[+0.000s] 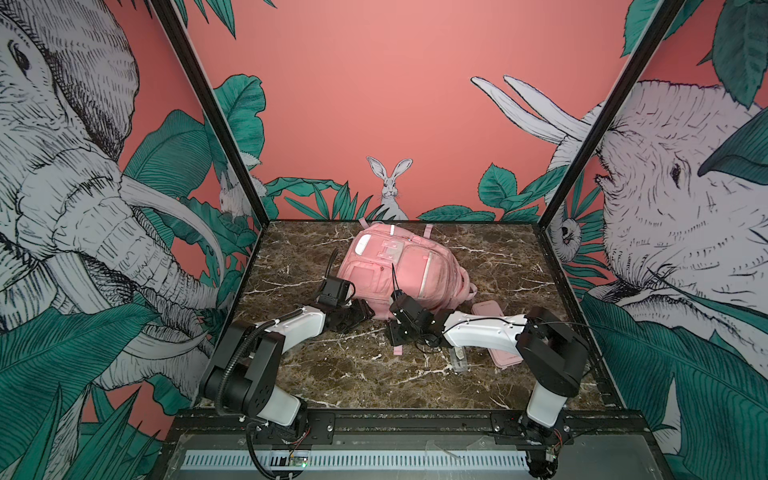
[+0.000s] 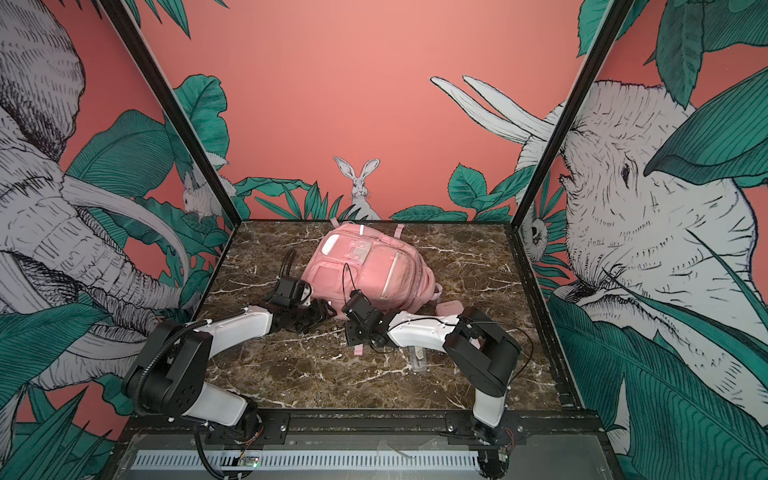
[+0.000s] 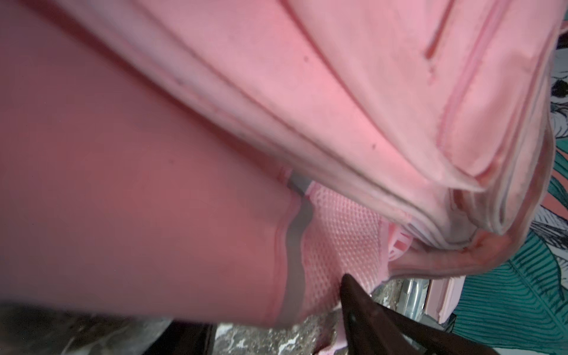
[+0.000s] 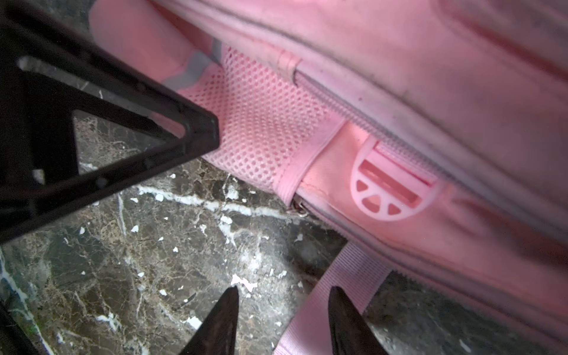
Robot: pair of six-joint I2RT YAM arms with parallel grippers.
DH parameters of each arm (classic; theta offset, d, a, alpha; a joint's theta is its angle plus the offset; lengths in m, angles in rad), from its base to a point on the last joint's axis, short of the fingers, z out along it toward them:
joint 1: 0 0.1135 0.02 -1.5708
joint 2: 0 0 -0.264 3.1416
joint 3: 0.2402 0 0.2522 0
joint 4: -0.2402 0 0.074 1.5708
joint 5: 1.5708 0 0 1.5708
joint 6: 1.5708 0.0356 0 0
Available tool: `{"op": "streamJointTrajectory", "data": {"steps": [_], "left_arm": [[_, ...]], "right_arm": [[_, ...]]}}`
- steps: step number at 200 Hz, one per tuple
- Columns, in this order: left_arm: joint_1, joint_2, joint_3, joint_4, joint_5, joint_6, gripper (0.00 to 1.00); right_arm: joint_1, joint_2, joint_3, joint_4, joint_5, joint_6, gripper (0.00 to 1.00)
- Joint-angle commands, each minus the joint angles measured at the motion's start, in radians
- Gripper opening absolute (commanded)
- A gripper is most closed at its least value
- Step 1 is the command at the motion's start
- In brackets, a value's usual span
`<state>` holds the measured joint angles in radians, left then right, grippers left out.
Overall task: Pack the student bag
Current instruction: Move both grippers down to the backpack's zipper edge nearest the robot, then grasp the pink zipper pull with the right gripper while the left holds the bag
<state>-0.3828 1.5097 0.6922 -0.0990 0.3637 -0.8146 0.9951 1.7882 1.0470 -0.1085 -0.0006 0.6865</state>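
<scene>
Marble table (image 1: 332,374) — student bag (image 1: 395,266), pink case (image 1: 505,358).

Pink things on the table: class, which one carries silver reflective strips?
The student bag, the big backpack in the middle, with silver strips on its front. The pencil case beside it is flat, slim and plain.

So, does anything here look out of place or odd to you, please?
The student bag lies flat and skewed on the table, with a loose strap trailing from its near edge under the open right gripper. Fabric looks smudged.
</scene>
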Motion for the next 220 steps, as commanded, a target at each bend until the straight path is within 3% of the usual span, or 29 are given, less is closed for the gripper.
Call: {"op": "streamJointTrajectory", "data": {"steps": [1, 14, 50, 80, 131, 178, 220], "left_arm": [[0.01, 0.023, 0.041, 0.027, 0.004, 0.01, 0.57], [0.012, 0.035, 0.048, 0.031, 0.012, 0.015, 0.5], [0.013, 0.017, 0.068, 0.036, 0.032, 0.032, 0.15], [0.011, -0.029, 0.095, 0.019, 0.051, 0.051, 0.01], [0.009, -0.071, 0.111, -0.01, 0.067, 0.06, 0.0], [0.009, -0.087, 0.104, -0.01, 0.072, 0.052, 0.0], [0.009, -0.089, 0.105, -0.012, 0.072, 0.055, 0.0]], "right_arm": [[0.005, 0.02, 0.025, 0.01, 0.027, 0.003, 0.47], [0.005, 0.02, 0.022, 0.008, 0.033, 0.002, 0.47], [0.003, 0.026, 0.024, -0.005, 0.057, -0.002, 0.5], [-0.008, 0.053, 0.057, -0.021, 0.058, -0.011, 0.54], [-0.032, 0.13, 0.181, -0.087, 0.079, -0.029, 0.55], [-0.042, 0.163, 0.249, -0.168, 0.175, -0.045, 0.53], [-0.042, 0.168, 0.258, -0.181, 0.225, -0.077, 0.39]]}}
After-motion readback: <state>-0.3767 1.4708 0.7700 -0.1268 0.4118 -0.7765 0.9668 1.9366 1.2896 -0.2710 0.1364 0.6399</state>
